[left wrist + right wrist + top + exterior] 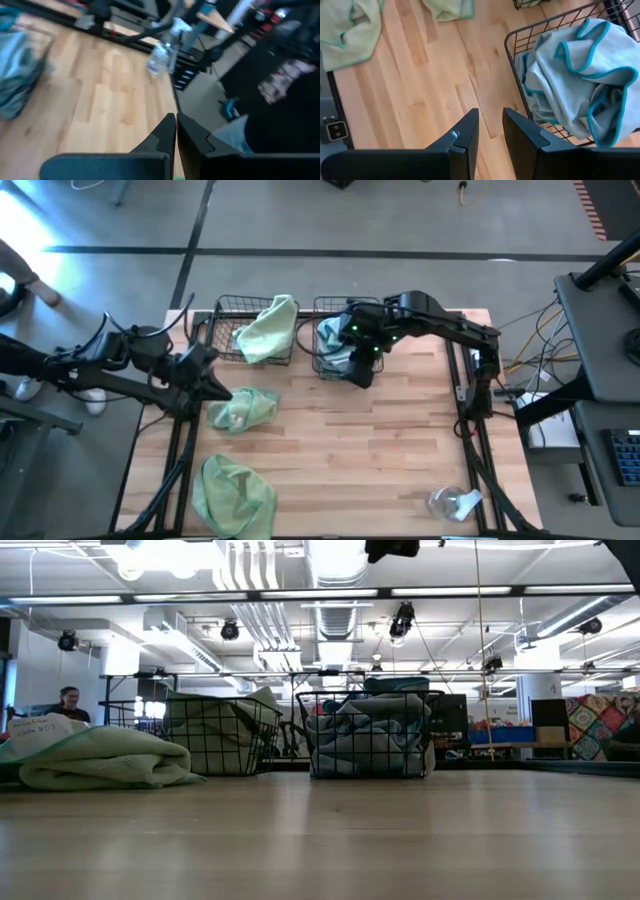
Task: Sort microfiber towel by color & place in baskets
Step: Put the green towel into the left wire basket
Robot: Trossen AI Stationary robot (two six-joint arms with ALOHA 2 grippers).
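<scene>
High view: the left basket [225,330] holds a green towel [268,328] and the right basket [330,340] the blue-grey towels [333,340], so colours are kept apart; two more green towels [243,409] lie on the worktop [360,450], one beside the left gripper [215,385]. Left wrist view: its fingers [165,135] are closed on nothing. Right wrist view: the right gripper [490,132] hovers just outside the blue-grey basket, fingers slightly parted and empty, probably after a release.

Two wire baskets [222,312] [330,306], three green towels [268,330] [243,410] [232,495], one clear plastic item [452,502]
</scene>
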